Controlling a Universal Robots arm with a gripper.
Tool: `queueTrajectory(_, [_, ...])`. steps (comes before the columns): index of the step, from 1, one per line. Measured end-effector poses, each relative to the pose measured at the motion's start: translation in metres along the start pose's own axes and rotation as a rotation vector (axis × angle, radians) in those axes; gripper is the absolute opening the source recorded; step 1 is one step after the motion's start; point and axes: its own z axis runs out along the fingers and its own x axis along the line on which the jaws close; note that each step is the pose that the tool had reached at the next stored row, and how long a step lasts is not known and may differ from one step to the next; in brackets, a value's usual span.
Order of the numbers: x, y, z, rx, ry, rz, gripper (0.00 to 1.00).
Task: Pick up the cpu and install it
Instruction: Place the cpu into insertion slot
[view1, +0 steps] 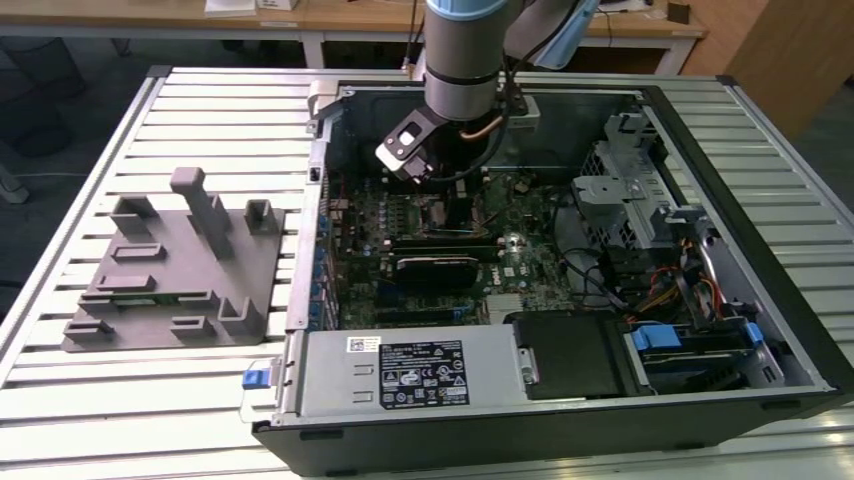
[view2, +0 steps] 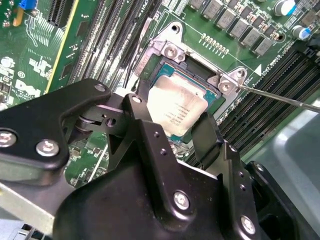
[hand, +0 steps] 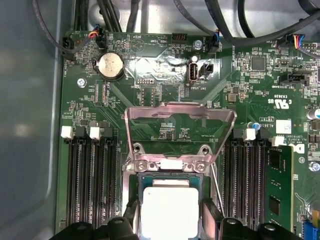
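Observation:
The cpu (view2: 177, 107) (hand: 170, 210), a small square chip with a pale silver top, lies level in or just over the black socket on the green motherboard. My gripper (view2: 172, 117) (hand: 170, 222) has one black finger (view2: 136, 107) against each of two opposite edges of the chip and is shut on it. The socket's metal load plate (hand: 180, 112) stands hinged open beyond the chip, and its thin wire lever (view2: 280, 98) sticks out to one side. In the exterior view the gripper (view1: 424, 185) reaches down into the open computer case at its far middle.
Memory slots (hand: 90, 180) run along both sides of the socket. A grey plastic tray with upright posts (view1: 160, 270) sits on the slatted table at the exterior view's left. Inside the case are a power supply (view1: 400, 370), a drive cage (view1: 641, 190) and loose cables (view1: 601, 270).

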Motion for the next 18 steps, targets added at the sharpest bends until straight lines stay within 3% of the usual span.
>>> queueTrajectory(10, [0.0000,0.0000,-0.0010,0.0000,0.0001,0.000,0.61])
queueTrajectory(13, [0.0000,0.0000,-0.0010,0.0001,0.0000,0.000,0.59])
queueTrajectory(14, [0.0000,0.0000,-0.0009,0.0000,0.0003,0.000,0.53])
queueTrajectory(18, [0.0000,0.0001,-0.0009,-0.0001,0.0008,0.000,0.53])
